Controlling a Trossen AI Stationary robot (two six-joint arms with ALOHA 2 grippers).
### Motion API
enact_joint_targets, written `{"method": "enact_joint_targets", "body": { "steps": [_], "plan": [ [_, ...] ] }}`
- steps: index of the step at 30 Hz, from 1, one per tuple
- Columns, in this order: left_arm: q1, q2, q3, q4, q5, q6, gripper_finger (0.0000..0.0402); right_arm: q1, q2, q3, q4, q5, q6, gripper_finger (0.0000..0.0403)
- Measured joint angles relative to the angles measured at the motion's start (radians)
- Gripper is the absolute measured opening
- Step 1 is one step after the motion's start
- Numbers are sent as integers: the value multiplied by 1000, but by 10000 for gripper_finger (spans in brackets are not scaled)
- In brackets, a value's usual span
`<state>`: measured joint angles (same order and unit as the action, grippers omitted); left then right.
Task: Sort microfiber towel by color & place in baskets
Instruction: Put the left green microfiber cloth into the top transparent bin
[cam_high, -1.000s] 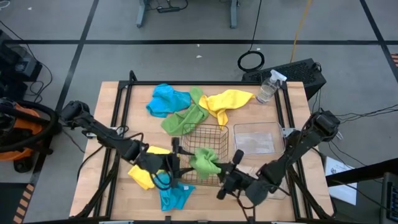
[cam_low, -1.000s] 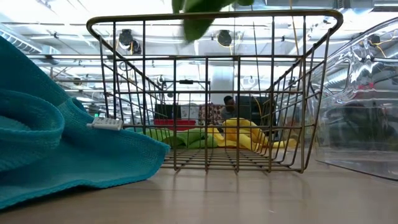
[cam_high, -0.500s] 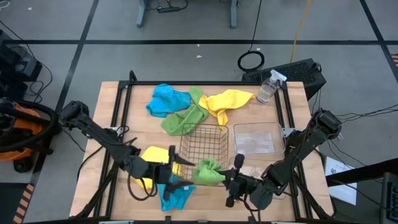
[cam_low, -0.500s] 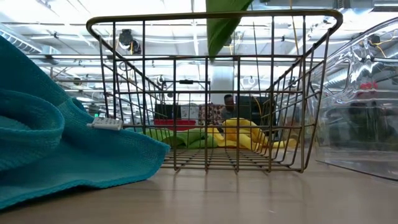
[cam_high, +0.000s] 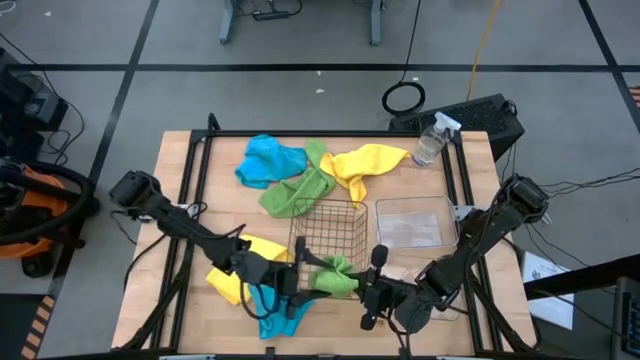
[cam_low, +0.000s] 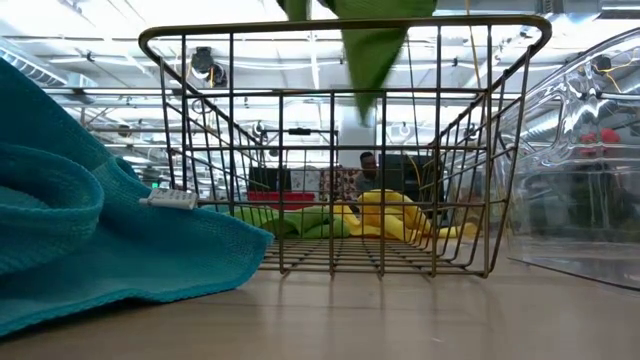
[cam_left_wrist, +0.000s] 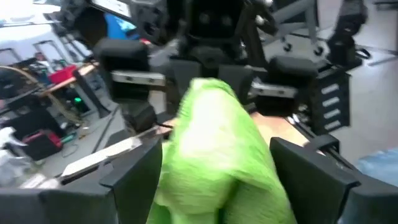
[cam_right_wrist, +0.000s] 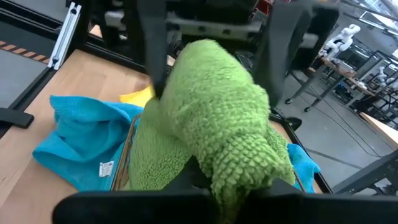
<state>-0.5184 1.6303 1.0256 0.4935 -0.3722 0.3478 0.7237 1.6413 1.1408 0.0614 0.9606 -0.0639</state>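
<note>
Green microfiber towel (cam_high: 333, 276), soft and bunched, hangs between both arms over the near rim of the brownish wire-mesh basket (cam_high: 328, 226). Right gripper (cam_high: 372, 290) has its jaws clamped on the cloth; the right wrist view shows the pile squeezed between them. Left gripper (cam_high: 292, 282) flanks the same towel with jaws spread, apparently not pinching. Light, limp stuff, so I judge it will sag and drape rather than keep shape, and loops could snag on the wire. A thick gathered fold looks like the best place to grip. Blue towel (cam_high: 272, 316) lies on the wooden surface (cam_high: 170, 190) nearby.
</note>
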Motion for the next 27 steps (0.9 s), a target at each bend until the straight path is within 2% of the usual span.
{"method": "enact_joint_targets", "body": {
  "steps": [4, 8, 11, 16, 17, 19, 23, 27],
  "plan": [
    [15, 26, 0, -2, 5, -1, 284, -4, 0, 0, 0, 0, 0, 8],
    [24, 32, 0, 10, 43, -1, 236, -3, 0, 0, 11, -1, 14, 12],
    [27, 32, 0, 18, 49, 0, 177, -1, 0, 0, 12, -2, 24, 23],
    [27, 28, 0, 24, 49, 33, 42, -1, 0, 0, 14, 0, 52, 59],
    [27, 28, 0, 23, 51, 33, 26, 0, 0, 0, 14, -1, 53, 69],
    [27, 28, 0, 23, 60, 33, 22, 9, 0, 0, 13, 5, 53, 91],
    [27, 27, 0, 23, 62, 35, 48, 31, 0, 0, 13, 39, 72, 137],
    [27, 9, 0, 20, 48, 55, 42, 56, 0, 0, -18, 69, 106, 179]
  ]
}}
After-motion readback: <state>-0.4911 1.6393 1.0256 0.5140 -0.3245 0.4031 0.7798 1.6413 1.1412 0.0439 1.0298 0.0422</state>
